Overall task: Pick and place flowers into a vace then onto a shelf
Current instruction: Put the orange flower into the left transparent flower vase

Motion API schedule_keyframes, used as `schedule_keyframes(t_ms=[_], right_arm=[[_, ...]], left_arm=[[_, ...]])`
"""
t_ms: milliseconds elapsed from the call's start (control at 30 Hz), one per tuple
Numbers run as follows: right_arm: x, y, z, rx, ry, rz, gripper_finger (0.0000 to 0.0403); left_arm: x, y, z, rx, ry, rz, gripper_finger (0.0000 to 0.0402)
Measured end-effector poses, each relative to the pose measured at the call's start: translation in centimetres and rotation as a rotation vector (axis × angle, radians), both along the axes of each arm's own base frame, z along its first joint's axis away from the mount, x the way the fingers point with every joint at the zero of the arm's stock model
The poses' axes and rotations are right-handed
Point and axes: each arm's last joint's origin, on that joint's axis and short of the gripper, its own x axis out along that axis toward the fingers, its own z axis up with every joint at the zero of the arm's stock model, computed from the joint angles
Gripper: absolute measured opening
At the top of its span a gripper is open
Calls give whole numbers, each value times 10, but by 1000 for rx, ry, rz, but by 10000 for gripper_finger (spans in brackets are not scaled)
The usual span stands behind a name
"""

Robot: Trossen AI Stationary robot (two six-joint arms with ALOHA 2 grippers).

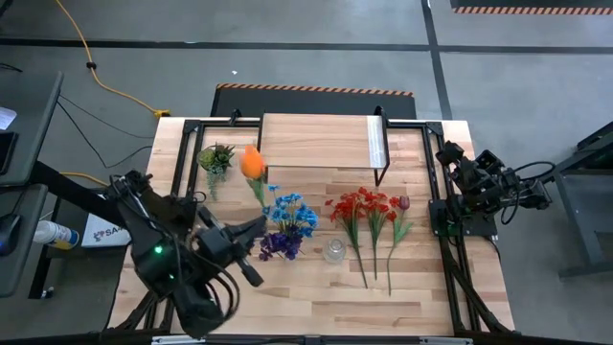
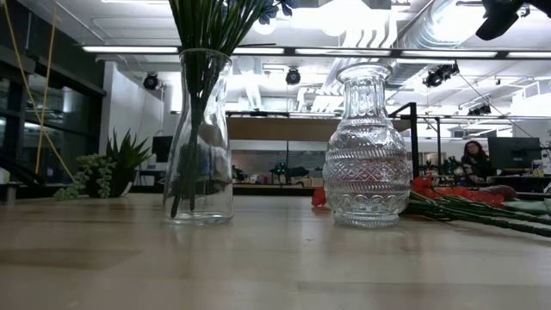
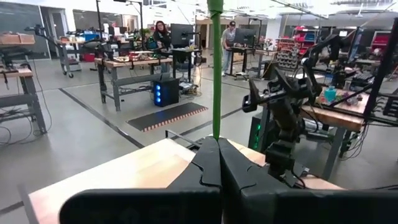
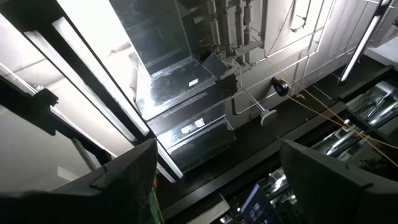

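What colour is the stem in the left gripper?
Green stem, clamped in the left gripper; left wrist view.

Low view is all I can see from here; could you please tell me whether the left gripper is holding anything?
Observer: Yes, the left gripper has its fingers shut on a green stem, held upright.
Operator: Thank you. Where is the right gripper?
Observer: The right gripper waits at the table's right edge, fingers open, holding nothing.
Operator: Which flowers lie outside the vases?
Observer: The red flowers and a maroon tulip lie flat to the right of the empty vase. An orange flower is held in the left gripper.
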Motion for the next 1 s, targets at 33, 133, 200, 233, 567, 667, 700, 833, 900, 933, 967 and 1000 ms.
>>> schedule_keyframes(t_ms=[33, 133, 200, 233, 567, 667, 700, 833, 900, 933, 967, 1000], right_arm=[[0, 0, 0, 0, 0, 0, 328], [0, 0, 0, 0, 5, 0, 328], [0, 0, 0, 0, 5, 0, 328], [0, 0, 0, 0, 6, 0, 328], [1, 0, 0, -1, 7, 1, 328], [0, 0, 0, -1, 6, 0, 328], [1, 0, 0, 0, 6, 0, 328], [1, 0, 0, 1, 6, 1, 328], [1, 0, 0, 0, 5, 2, 328], [0, 0, 0, 0, 5, 4, 328], [0, 0, 0, -1, 4, 4, 328], [1, 0, 0, -2, 4, 6, 328]], left_arm=[[4, -3, -1, 11, 12, 2, 20], [14, -10, -1, 16, 22, 5, 20], [22, -12, -1, 18, 17, 23, 20], [23, -14, -1, 17, 19, 21, 20], [52, -37, -24, -19, -6, 23, 20], [63, -47, -26, -20, -6, 19, 20], [66, -50, -26, -21, -5, 16, 20], [78, -57, -24, -18, 7, -25, 20], [85, -59, -27, -6, 19, -41, 20], [88, -59, -28, 4, 27, -43, 20], [92, -59, -30, 10, 30, -39, 20], [96, -57, -30, 8, 27, -46, 20]])
